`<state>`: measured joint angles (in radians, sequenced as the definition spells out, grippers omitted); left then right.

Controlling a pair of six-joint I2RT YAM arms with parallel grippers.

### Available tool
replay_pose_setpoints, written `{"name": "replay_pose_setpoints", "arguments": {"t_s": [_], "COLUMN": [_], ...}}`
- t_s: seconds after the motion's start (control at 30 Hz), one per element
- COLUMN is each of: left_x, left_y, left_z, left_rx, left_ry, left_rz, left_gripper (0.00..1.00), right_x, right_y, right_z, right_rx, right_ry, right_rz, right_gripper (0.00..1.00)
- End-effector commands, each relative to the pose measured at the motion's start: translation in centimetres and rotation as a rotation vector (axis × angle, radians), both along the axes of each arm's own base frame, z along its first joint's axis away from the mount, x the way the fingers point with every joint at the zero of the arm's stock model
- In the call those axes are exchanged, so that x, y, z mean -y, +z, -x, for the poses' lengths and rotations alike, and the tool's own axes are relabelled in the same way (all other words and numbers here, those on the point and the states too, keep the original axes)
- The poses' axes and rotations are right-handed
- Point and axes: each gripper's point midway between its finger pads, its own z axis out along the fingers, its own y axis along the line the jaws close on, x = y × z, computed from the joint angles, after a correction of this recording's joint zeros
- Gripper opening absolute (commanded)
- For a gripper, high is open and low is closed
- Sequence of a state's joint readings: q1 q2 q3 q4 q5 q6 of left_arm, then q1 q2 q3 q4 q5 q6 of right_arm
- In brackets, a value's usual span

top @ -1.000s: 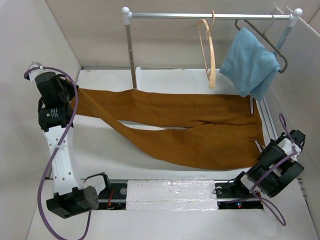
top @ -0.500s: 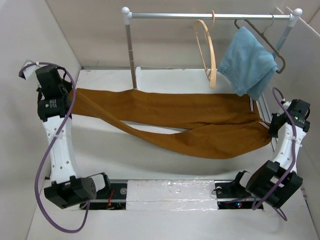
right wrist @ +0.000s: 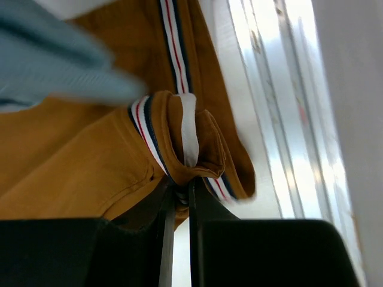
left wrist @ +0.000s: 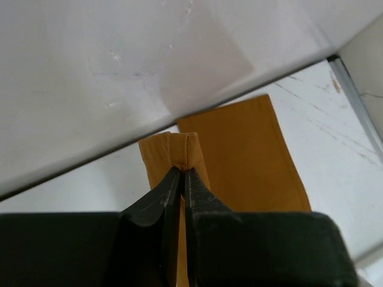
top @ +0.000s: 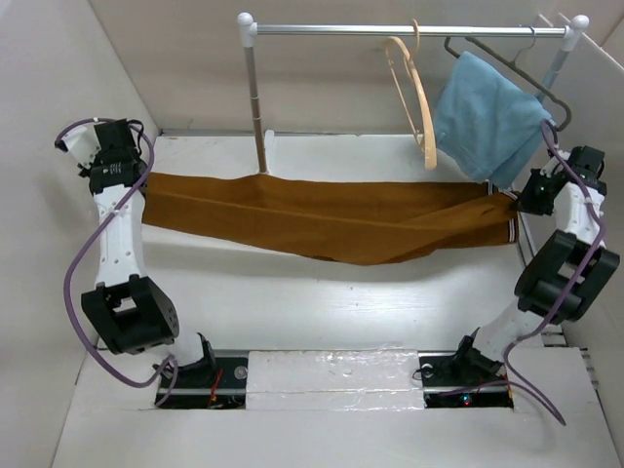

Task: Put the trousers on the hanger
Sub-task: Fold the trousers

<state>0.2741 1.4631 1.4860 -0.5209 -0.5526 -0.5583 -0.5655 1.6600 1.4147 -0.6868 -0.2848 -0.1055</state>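
Across the middle of the table (top: 322, 312), the trousers (top: 322, 219) stretch from nine o'clock to three o'clock, slung between the two arms and sagging a little toward the centre. At the nine o'clock end, the left gripper (left wrist: 181, 174) has its fingers pressed together on a folded leg hem, with the other leg end lying just beyond it in the left wrist view. At the three o'clock end, the right gripper (right wrist: 178, 192) pinches the waistband, whose striped lining curls above the fingertips. Up at one o'clock, the hanger (top: 429, 154) dangles by its hook from the rail (top: 341, 31), apart from the trousers below. Beside it, toward two o'clock, a light blue cloth (top: 487, 122) drapes over a dark grey hanger (top: 552, 102), its lower edge close to the waistband.
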Motion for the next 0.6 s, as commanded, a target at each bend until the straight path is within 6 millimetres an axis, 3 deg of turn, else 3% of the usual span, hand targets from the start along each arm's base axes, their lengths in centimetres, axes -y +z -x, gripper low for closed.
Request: {"name": "replay_pose_setpoints", "arguments": {"t_s": [0.0,0.17,0.23,0.27,0.33,0.37,0.43,0.5,0.57], "left_x": [-2.6,-3.8,-4.1,-4.1,-4.2,-3.7,-3.7,-3.3,-3.0], "left_y": [3.8,2.2,0.7,-1.5,-1.2,-2.5,-2.9,-4.6,-6.2], "left_z": [0.1,-2.4,-4.5,-5.9,-7.9,-10.7,-11.3,-12.9,-13.6], "left_rx": [0.037,-0.054,-0.089,-0.142,-0.136,-0.154,-0.17,-0.183,-0.215], "left_ry": [0.097,0.113,0.114,0.106,0.096,0.069,0.049,0.015,-0.021], "left_rz": [-0.144,-0.183,-0.186,-0.181,-0.19,-0.192,-0.197,-0.186,-0.171], "left_gripper": [0.0,0.0,0.0,0.0,0.0,0.0,0.0,0.06,0.18], "right_x": [1.5,0.5,0.1,-0.5,-1.0,-1.5,-2.2,-2.7,-3.1], "right_y": [3.7,1.6,1.8,1.3,1.2,0.5,0.3,-0.2,0.3], "right_z": [-6.7,-11.3,-12.9,-13.6,-14.6,-15.7,-16.2,-17.0,-17.7], "right_rx": [0.245,0.341,0.409,0.417,0.455,0.468,0.473,0.483,0.515], "right_ry": [0.026,0.004,-0.019,-0.021,-0.055,-0.08,-0.098,-0.126,-0.122], "right_rz": [0.013,-0.147,-0.185,-0.202,-0.24,-0.244,-0.274,-0.308,-0.313], "right_gripper": [0.0,0.0,0.0,0.0,0.0,0.0,0.01,0.09,0.34]}}
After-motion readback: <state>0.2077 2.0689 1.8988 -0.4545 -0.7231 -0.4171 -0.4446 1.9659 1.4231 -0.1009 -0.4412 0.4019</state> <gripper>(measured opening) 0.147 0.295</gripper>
